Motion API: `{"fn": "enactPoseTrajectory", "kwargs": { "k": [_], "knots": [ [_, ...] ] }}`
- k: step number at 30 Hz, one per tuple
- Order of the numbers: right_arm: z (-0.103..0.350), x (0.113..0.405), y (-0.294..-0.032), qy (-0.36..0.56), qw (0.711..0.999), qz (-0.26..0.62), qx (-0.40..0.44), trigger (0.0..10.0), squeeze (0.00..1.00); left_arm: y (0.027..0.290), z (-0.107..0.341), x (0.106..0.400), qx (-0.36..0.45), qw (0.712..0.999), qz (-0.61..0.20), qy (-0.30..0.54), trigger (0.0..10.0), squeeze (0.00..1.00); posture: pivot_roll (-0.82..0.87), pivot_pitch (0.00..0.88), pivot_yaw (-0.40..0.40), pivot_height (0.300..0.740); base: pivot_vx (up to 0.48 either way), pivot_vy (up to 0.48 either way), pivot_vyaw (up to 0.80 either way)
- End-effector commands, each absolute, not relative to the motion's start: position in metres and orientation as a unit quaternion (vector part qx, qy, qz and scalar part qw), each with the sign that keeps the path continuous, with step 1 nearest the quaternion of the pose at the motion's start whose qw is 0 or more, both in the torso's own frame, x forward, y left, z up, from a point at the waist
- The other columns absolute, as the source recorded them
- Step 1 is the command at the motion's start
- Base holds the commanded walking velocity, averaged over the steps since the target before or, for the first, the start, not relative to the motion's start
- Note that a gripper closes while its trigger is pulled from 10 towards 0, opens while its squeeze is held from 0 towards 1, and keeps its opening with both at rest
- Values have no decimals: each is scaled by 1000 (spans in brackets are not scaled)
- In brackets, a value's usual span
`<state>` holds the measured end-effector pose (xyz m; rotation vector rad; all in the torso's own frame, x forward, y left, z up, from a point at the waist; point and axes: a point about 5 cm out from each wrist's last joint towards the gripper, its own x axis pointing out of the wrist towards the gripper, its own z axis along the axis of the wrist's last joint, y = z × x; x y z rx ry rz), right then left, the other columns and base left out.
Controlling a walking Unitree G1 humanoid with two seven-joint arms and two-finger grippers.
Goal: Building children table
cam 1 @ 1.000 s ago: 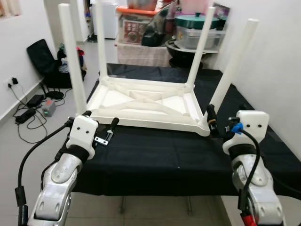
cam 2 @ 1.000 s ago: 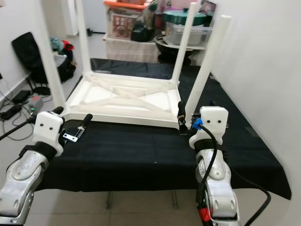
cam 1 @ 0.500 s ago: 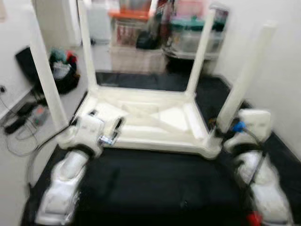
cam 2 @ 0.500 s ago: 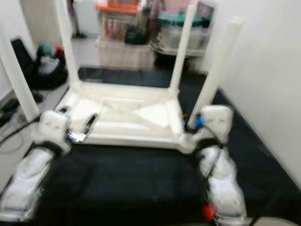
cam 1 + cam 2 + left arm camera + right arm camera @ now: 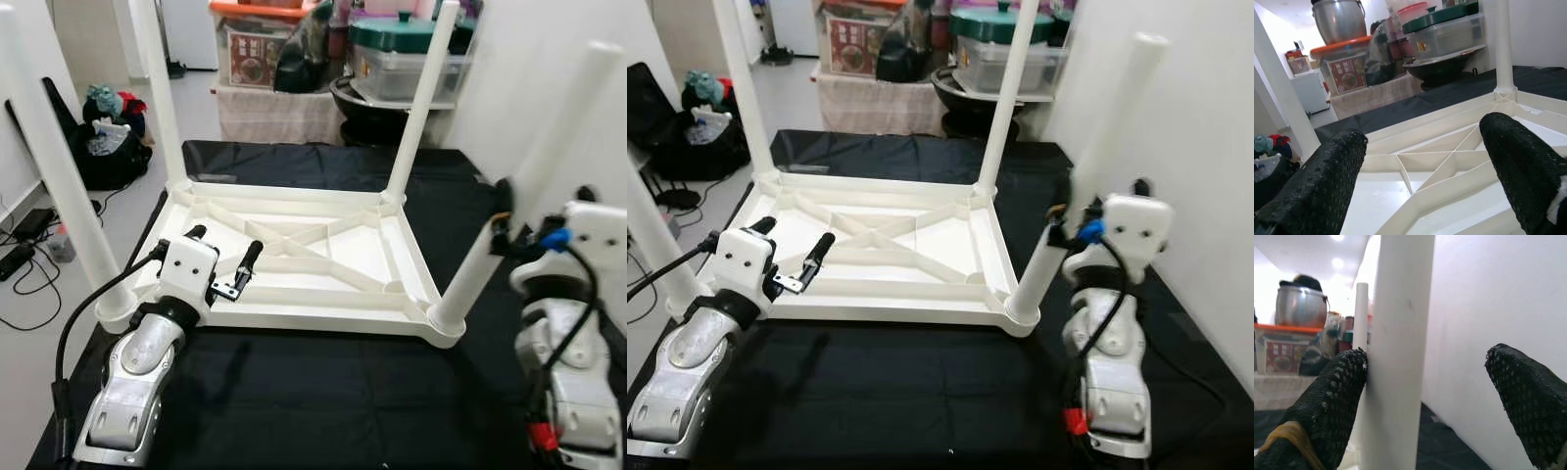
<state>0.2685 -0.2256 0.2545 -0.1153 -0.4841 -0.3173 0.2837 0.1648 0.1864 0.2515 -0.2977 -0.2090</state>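
We judge the upturned table (image 5: 294,245) light, stiff, slippery; grip its legs low. Right fingers (image 5: 1327,401) spread around a leg (image 5: 1087,176); left gripper (image 5: 220,259) spread, empty.

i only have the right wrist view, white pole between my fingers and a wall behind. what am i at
Observer: That pole is the near right leg of an upturned white table on a black cloth. It leans outward toward the wall.
Operator: is the right pincer closed on it
Observer: No. One finger lies against the leg, the other stands apart, so the right pincer is open.
Operator: where is the left one
Observer: The left pincer is open above the table's near left edge, holding nothing.
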Motion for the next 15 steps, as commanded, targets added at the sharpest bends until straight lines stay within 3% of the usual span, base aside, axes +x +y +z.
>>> {"fn": "enactPoseTrajectory", "kwargs": {
  "k": [1,15],
  "knots": [
    [259,267,-230,-250,953,-159,-58,10000,0,165,184,283,129,975,-107,-147,10000,867,73,0,-94,740,0,0,0],
    [285,301,-239,-221,973,-72,-13,10000,0,159,180,286,131,974,-113,-144,10000,867,74,0,-111,740,0,0,0]
  ]
}}
